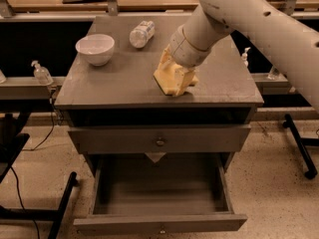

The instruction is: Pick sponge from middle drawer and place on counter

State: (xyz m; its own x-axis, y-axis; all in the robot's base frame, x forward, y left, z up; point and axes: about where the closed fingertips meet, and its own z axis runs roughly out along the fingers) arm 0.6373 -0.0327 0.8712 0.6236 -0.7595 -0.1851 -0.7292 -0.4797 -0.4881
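The yellow sponge (pixel 164 80) is between the pale fingers of my gripper (pixel 175 79), low over the centre-right of the grey counter (pixel 109 86), and its lower edge seems to touch the surface. The gripper is shut on the sponge, and the white arm reaches down to it from the upper right. The middle drawer (pixel 159 224) stands pulled open below, and its grey interior holds nothing that I can see.
A white bowl (pixel 94 48) sits at the counter's back left and a plastic bottle (pixel 141 33) lies at the back middle. A shut drawer front with a round knob (pixel 159 141) is above the open drawer. Black stands and cables flank the cabinet.
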